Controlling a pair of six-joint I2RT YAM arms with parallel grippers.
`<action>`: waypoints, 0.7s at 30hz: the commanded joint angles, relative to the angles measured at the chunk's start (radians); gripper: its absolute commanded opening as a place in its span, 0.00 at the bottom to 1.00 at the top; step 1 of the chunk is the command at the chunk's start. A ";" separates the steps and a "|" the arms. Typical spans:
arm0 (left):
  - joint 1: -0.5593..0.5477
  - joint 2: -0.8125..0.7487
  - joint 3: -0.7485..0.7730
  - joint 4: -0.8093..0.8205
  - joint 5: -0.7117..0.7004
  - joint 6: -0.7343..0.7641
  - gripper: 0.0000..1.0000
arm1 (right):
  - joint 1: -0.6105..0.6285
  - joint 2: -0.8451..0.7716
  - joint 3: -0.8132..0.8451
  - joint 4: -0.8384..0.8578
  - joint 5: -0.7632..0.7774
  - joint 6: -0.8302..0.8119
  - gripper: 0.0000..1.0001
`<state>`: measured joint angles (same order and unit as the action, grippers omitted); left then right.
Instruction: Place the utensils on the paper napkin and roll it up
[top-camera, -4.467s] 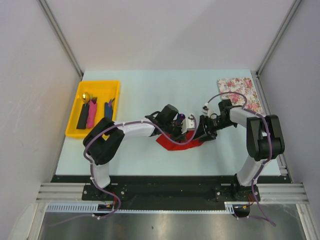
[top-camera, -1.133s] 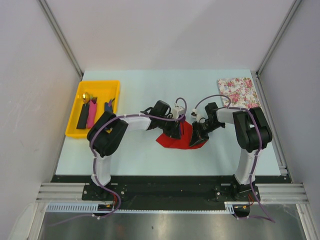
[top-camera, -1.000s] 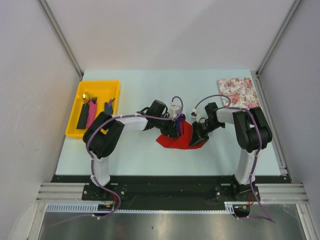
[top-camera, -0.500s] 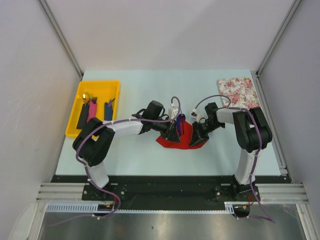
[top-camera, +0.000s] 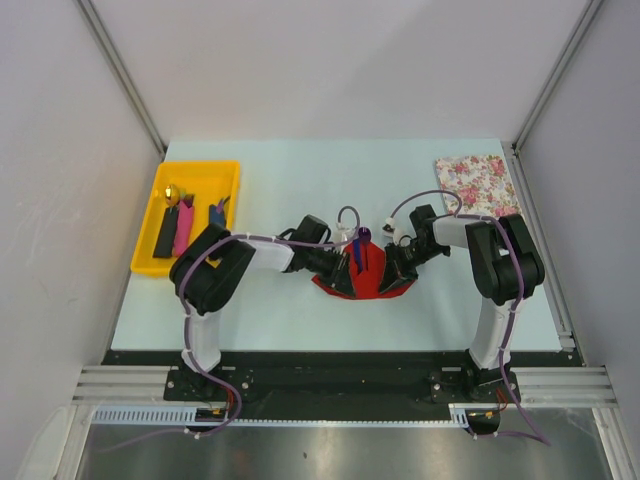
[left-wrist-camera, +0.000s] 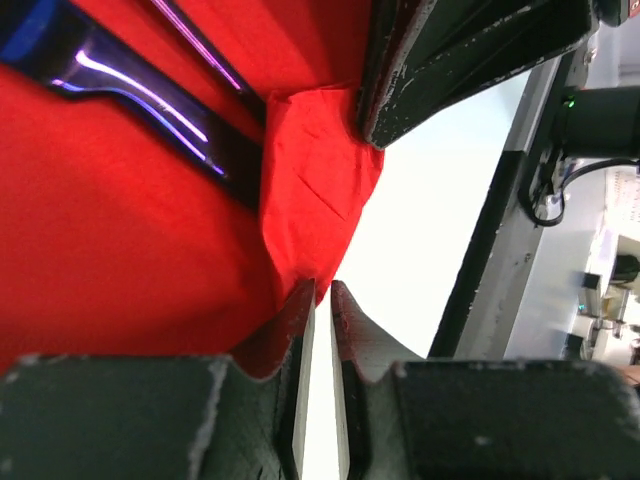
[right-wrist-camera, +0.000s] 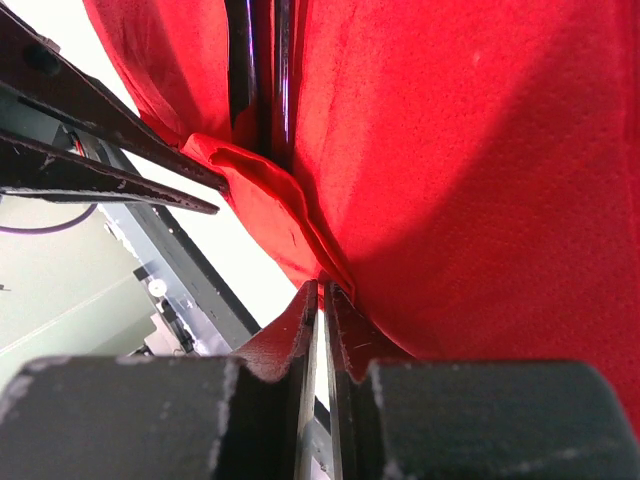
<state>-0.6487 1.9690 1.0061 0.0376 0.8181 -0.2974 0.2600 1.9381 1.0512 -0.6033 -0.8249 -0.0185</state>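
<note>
Pinching a fold of the napkin (right-wrist-camera: 460, 150), the right gripper (right-wrist-camera: 324, 290) is nearly closed. The left gripper (left-wrist-camera: 322, 290) is narrow at the same edge, its grip unclear. The utensil (left-wrist-camera: 150, 100) lies on the napkin between them, nearer the left, long axis near-to-far.

Robotics lab cell, white panel walls (top-camera: 60, 200), aluminium rails (top-camera: 122, 75), two arms (top-camera: 505, 262) bolted at table (top-camera: 300, 170) edge

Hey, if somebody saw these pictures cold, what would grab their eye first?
The bright red paper napkin mid-table, with the left gripper and right gripper pinching its edge from either side and a dark utensil lying on it. Next, the yellow tray at the table's left side holding more utensils, and the floral sheet at the far right corner.
</note>
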 joint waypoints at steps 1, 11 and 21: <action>0.024 0.013 -0.035 0.001 -0.028 -0.023 0.18 | 0.008 0.015 -0.010 0.051 0.086 -0.018 0.11; 0.109 -0.156 -0.142 -0.011 -0.028 -0.014 0.45 | 0.008 0.018 0.004 0.050 0.087 -0.023 0.11; 0.276 -0.395 -0.265 -0.133 -0.105 0.015 0.60 | 0.016 0.002 0.009 0.040 0.089 -0.018 0.11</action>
<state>-0.3901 1.6211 0.7567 -0.0418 0.7322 -0.3283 0.2607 1.9381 1.0523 -0.6041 -0.8227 -0.0185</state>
